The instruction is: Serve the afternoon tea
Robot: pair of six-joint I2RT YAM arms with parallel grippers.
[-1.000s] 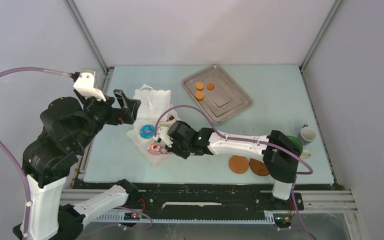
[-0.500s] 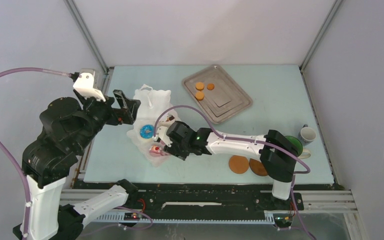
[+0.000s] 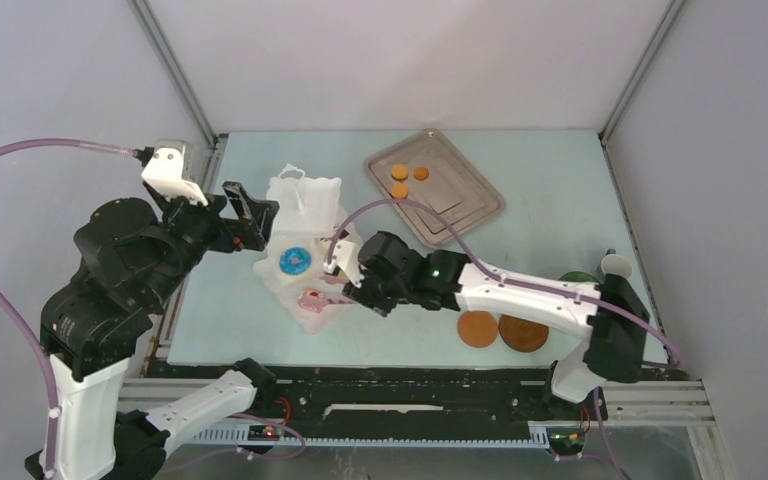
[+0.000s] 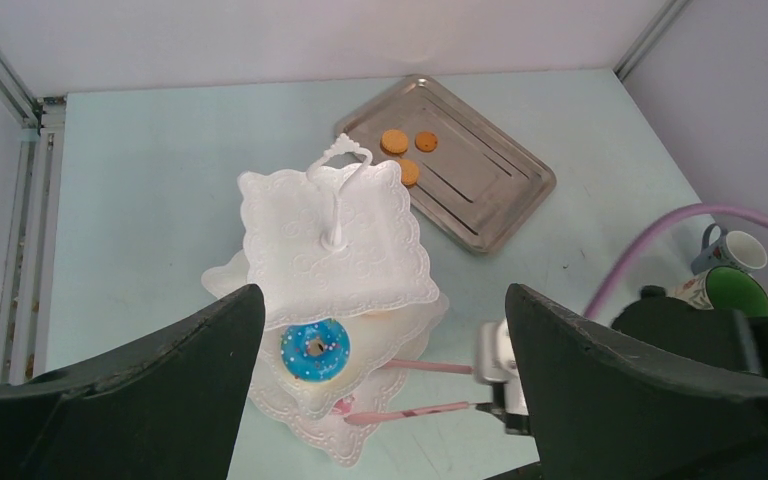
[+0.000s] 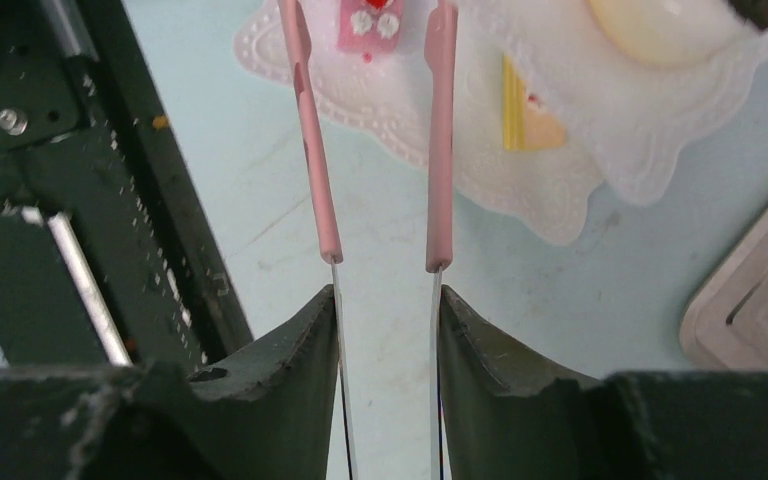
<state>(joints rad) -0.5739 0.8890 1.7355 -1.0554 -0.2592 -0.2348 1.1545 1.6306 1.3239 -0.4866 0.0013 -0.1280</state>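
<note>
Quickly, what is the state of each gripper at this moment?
Left gripper: open, holding nothing.
Right gripper: closed on the pink tongs, whose two arms stand apart.

brushed silver metal tray [image 4: 490, 195], embossed white plastic stand [image 4: 300, 235], matt pink sleeves on thin metal tongs [image 5: 440, 130]

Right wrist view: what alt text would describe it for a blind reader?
The right end effector grips pink tongs whose tips straddle a small pink iced pastry on the bottom tier of the white scalloped stand. A yellow cake slice lies beside it.
</note>
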